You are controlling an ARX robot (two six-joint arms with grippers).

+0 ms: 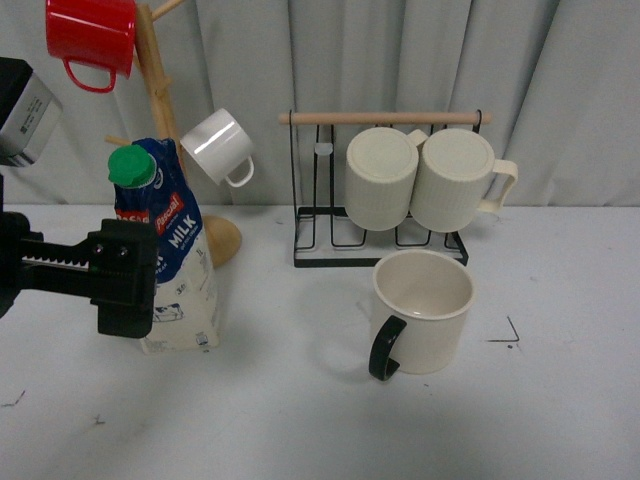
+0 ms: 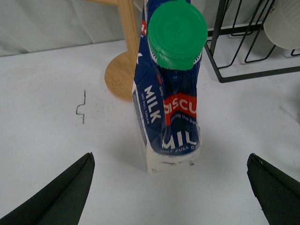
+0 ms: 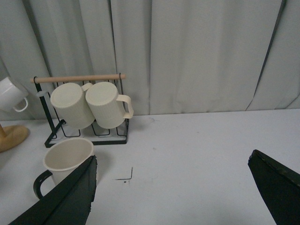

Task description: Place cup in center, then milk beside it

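Observation:
The cup (image 1: 422,310), a wide cream mug with a black loop handle, stands upright near the table's middle with its handle toward the front. It also shows in the right wrist view as the cup (image 3: 65,157), partly behind one finger. The milk (image 1: 175,255), a blue carton with a green cap, stands upright at the left near a wooden base. My left gripper (image 1: 125,278) is just in front of it and open. In the left wrist view the milk (image 2: 171,93) stands ahead of the left gripper (image 2: 169,157), whose fingers are wide apart and touch nothing. My right gripper (image 3: 173,157) is open and empty.
A wooden mug tree (image 1: 160,100) at the back left carries a red mug (image 1: 90,35) and a small white mug (image 1: 220,145). A black wire rack (image 1: 320,235) behind the cup holds two ribbed cream mugs (image 1: 382,178). A corner mark (image 1: 510,335) lies right of the cup.

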